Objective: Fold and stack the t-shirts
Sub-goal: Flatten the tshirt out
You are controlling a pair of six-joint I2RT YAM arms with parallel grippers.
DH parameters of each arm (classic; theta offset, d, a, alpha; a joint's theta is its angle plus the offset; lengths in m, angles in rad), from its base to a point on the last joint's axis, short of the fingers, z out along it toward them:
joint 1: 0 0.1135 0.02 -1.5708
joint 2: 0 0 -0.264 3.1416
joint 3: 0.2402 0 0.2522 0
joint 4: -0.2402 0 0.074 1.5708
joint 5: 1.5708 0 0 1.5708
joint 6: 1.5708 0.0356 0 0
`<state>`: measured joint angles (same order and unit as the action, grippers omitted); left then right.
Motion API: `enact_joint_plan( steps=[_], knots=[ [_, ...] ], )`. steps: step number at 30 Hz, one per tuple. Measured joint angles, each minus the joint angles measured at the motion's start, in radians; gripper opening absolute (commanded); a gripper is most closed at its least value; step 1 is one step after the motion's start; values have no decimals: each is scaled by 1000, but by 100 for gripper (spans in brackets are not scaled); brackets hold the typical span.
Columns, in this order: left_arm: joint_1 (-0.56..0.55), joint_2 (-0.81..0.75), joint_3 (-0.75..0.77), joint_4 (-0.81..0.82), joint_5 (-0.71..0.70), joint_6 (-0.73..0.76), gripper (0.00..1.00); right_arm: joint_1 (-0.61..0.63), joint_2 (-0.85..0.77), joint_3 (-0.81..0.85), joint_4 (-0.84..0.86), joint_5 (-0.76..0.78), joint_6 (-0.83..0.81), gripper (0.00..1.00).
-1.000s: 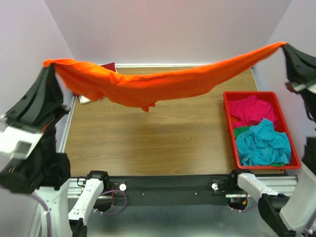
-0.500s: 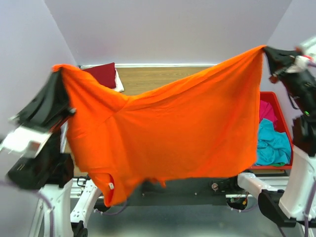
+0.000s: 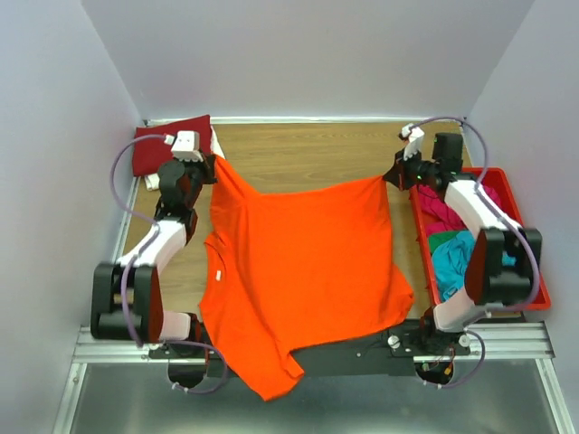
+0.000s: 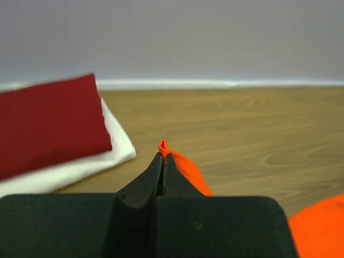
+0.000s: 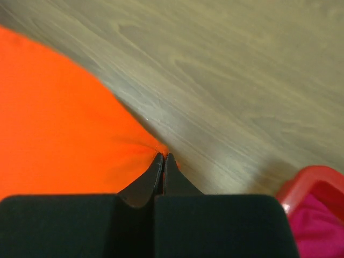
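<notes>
Pale lilac walls on 3 sides of a wooden table (image 3: 298, 149). Spread over its middle, the orange t-shirt (image 3: 303, 262), pinched at its 2 far corners. Left gripper (image 3: 206, 165) clamped tight on the corner toward the table's far-left corner, right gripper (image 3: 394, 174) clamped tight on the one near the far-right corner, just beside the red tray (image 3: 536, 271). No gap between either pair of jaws in the wrist views, only a nub of orange cloth past the left tips, a broad spread of it past the right ones. Near part of the shirt draped over the near edge, 1 sleeve hanging below the rail. At the far-left corner, a folded dark red t-shirt (image 3: 172, 145) on a white t-shirt (image 4: 80, 166). In the tray, a magenta pink t-shirt (image 3: 443, 206) and a teal t-shirt (image 3: 452, 262), both crumpled. Likely trouble: with so much cloth past the near edge, could slide off toward the arm bases once released, dragged by its own weight, or snag on the rail there. Left side skewed and wrinkled, so probably a crooked fold unless straightened. Only a thin pinch at the tips, so may slip under any further pull. Left corner close to the stack, easily nudged by a stray move. Compared with 1 second ago: then stretched high as a narrow band between raised arms, 0.5 seconds ago hanging like a curtain, now coming down over the wood with both arms still above it at the far side.
</notes>
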<state>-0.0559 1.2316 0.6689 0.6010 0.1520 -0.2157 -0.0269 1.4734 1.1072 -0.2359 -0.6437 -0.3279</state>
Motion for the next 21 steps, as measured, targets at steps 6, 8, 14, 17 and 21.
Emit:
enact_joint_plan(
  steps=[6, 8, 14, 17, 21],
  knots=[
    [23, 381, 264, -36, 2, 3, 0, 23, 357, 140, 99, 12, 14, 1],
    [31, 477, 351, -56, 2, 6, 0, 34, 435, 196, 117, 40, 14, 1],
    [41, 521, 425, -107, 2, 24, 0, 49, 517, 306, 145, 122, 30, 1],
    [41, 521, 454, -119, 3, 45, 0, 48, 518, 327, 154, 139, 40, 1],
    [41, 521, 463, -127, 19, 76, 0, 48, 517, 332, 164, 153, 45, 1]
  ],
)
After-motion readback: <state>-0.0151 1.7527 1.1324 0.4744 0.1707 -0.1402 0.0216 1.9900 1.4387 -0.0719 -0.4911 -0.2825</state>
